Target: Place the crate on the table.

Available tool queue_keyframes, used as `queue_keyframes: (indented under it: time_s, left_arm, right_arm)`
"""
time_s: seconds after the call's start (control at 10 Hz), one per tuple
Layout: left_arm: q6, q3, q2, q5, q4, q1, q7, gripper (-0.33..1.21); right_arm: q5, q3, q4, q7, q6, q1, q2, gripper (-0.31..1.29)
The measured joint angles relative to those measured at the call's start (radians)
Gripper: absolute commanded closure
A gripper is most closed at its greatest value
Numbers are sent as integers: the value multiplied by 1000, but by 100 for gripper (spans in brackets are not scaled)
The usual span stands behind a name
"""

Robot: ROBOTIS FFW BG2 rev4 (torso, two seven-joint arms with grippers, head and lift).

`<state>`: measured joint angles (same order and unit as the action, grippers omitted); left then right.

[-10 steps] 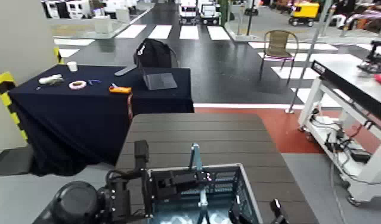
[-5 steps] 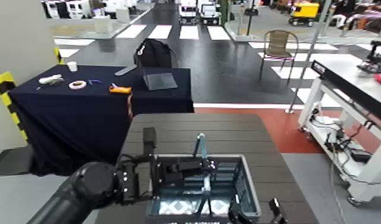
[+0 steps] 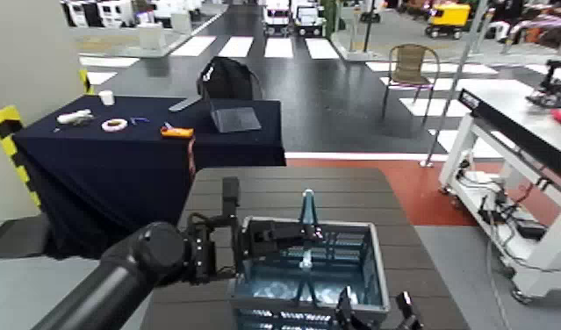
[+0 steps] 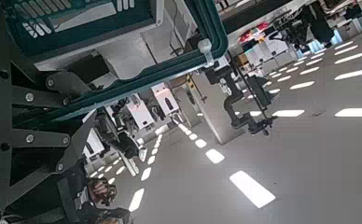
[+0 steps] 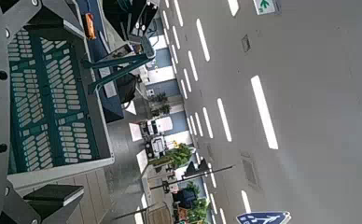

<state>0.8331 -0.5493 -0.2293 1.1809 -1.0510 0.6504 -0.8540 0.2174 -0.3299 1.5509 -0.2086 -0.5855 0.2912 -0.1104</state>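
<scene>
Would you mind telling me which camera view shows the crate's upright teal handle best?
The head view: the handle rises from the middle of the crate over the table. The left wrist view shows only a close section of it; the right wrist view shows mainly lattice wall.

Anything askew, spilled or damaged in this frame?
Nothing stands out. The crate looks intact over the table, its handle upright, the left gripper on the handle and the right gripper at its near corner.

A navy-draped table, a wicker chair and a white workbench stand on dark floor.
</scene>
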Motion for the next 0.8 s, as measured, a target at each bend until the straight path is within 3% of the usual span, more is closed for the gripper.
queue_keyframes:
  time_s: [0.3, 0.8]
  left_arm:
    - [-50, -39, 35, -31, 107, 71, -29, 120]
    - [-102, -63, 69, -57, 255, 137, -42, 119]
  right_arm:
    - [4, -3, -1, 0, -7, -3, -3, 14]
    - [14, -10, -7, 0, -20, -10, -9, 14]
